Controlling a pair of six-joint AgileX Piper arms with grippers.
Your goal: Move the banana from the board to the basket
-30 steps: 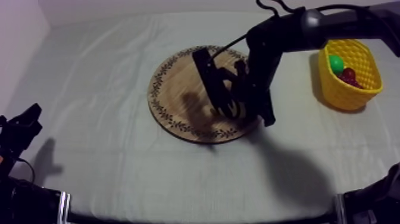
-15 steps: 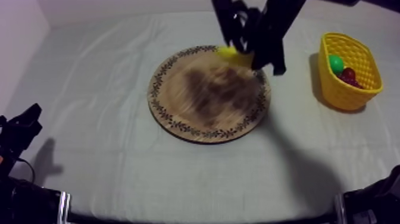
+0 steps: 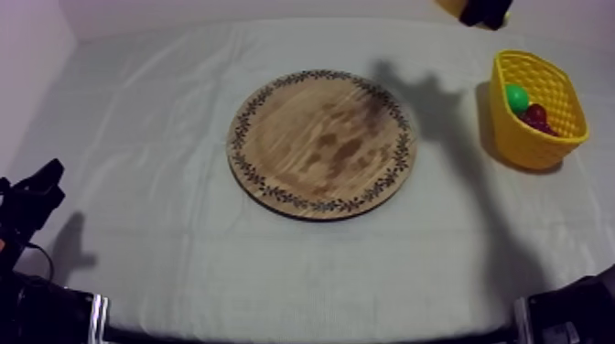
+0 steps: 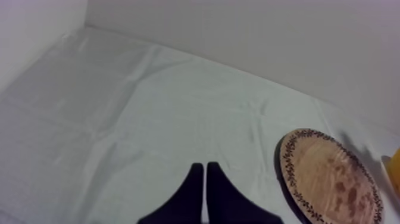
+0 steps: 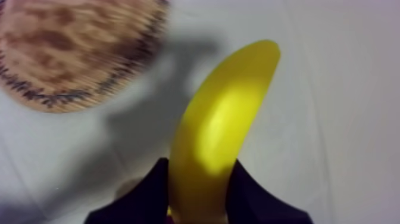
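The table (image 3: 156, 183) lies under a grey-white cloth (image 4: 119, 119) marked with long faint creases. A plain pale wall (image 3: 229, 9) rises just behind the far edge. A second wall (image 3: 27, 55) meets it at the far left corner. The light is soft, leaving blurred shadows on the cloth.

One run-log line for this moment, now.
right tool: shut on banana, above cloth beside wooden board | left tool: shut, low at left | yellow basket: banana not yet in
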